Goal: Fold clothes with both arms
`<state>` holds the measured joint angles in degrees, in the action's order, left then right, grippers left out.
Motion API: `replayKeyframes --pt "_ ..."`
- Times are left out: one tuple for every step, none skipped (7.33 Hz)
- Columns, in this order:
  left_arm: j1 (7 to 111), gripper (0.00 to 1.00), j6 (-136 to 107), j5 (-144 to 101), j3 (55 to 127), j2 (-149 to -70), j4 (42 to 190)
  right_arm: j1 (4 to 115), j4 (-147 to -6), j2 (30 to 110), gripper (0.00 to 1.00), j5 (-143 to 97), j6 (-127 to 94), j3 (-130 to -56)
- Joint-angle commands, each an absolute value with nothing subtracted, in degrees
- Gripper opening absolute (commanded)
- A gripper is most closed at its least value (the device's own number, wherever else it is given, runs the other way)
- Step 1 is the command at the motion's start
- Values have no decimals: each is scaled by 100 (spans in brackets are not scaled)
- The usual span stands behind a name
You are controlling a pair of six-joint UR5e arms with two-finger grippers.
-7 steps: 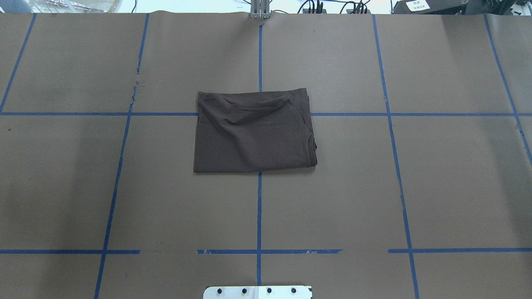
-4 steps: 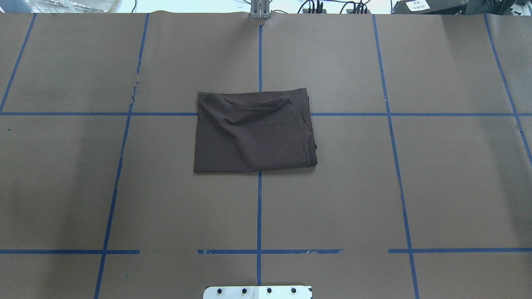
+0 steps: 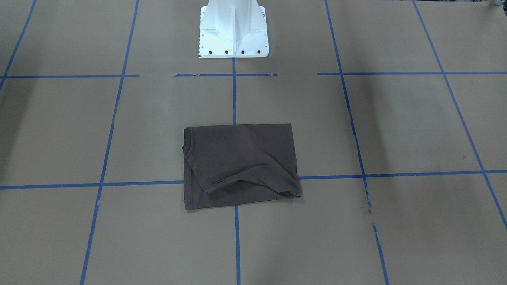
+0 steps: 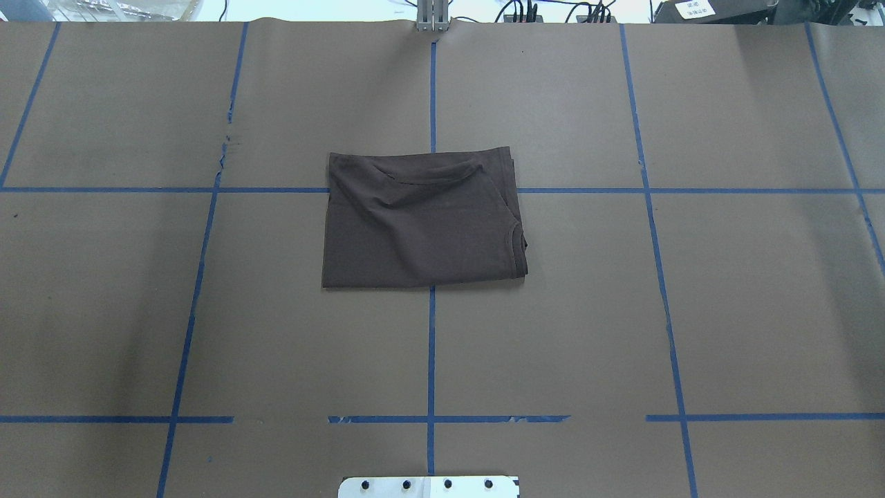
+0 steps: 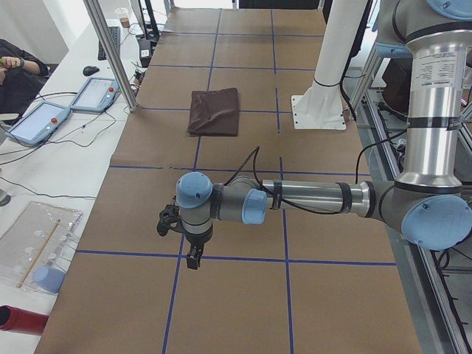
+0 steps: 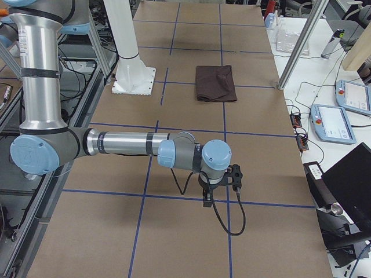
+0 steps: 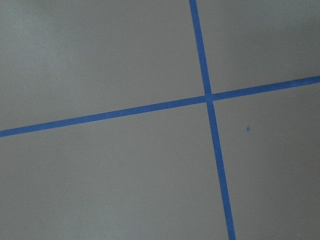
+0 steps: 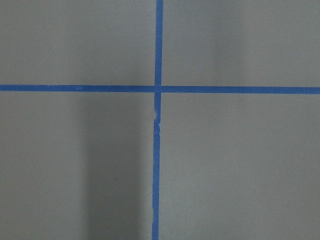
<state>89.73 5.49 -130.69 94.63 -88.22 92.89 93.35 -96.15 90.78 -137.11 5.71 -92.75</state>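
Fold looks complete, arms parked wide.
The T-shirt (image 4: 422,220) lies as a compact rectangle, well apart from the left gripper (image 5: 193,259) and right gripper (image 6: 207,198). I cannot tell how wide their jaws stand. Next, at most, smoothing the rumpled far edge.

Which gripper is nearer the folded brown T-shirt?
Neither clearly. The left gripper hangs far out on its side of the table, the right gripper about as far opposite; the T-shirt lies midway.

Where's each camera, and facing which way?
Front: across table, facing white pedestal base.
Overhead: behind that base, above folded dark brown T-shirt; no arms.
Left side: table end, grey left arm nearest.
Right side: opposite end, grey right arm nearest.
Left wrist: downward, blue tape cross.
Right wrist: downward, another cross.
Side views share the T-shirt.
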Motion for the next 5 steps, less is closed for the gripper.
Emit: replayKeyframes --pt "8982 100 554 -13235 9721 -8772 9132 9343 -9615 9079 100 -13720 571 -9290" --pt "8982 100 554 -13271 9721 -8754 9132 9343 -9615 9079 100 -13720 571 -9299" --pt "8982 100 562 -13271 9695 -8745 9132 9343 -9615 9079 100 -13720 571 -9299" --pt "8991 100 571 -13280 9660 -8745 9132 9343 -9615 9070 100 -13720 571 -9299" --pt "8991 100 571 -13280 9659 -8745 9132 9343 -9615 9070 100 -13720 571 -9290"
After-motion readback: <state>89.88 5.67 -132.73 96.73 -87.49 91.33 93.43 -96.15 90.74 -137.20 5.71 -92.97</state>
